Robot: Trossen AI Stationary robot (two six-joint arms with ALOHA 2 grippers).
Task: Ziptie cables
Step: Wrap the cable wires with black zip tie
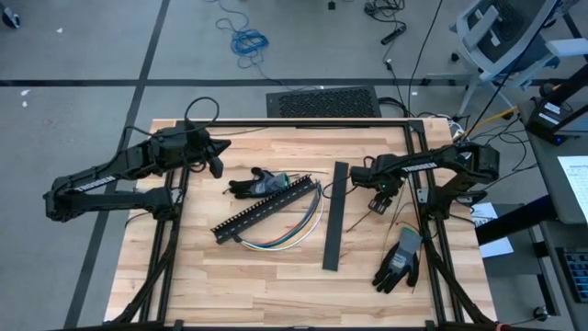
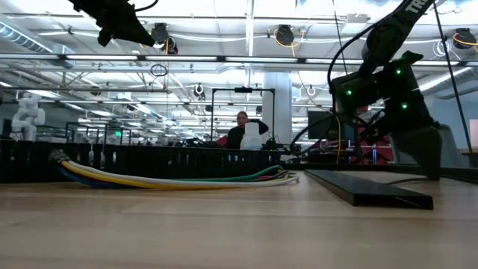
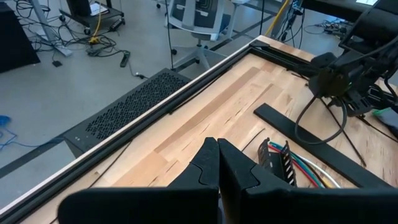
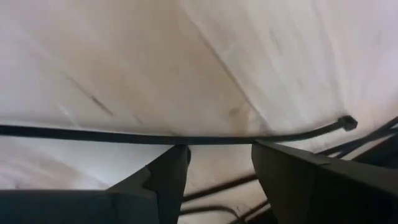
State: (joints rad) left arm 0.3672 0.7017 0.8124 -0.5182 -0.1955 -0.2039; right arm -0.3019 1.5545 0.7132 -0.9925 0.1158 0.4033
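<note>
Right gripper: your jaws stand parted, low over the pale wooden counter, holding nothing yet.
Zip tie: a thin black plastic zip tie lies flat, its long axis crossing just ahead of both fingertips.
Cables: the loose bundle of white, yellow and green wires rests mid-counter beside the black slotted duct, away from your right arm.
Left gripper: clenched empty, raised by the counter's far edge.

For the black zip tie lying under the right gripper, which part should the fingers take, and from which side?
Grip the zip tie mid-strap, coming straight down from above. It lies flat on the table as a thin straight strip crossing between the open fingers of the right gripper; its head sits off to one end.
</note>
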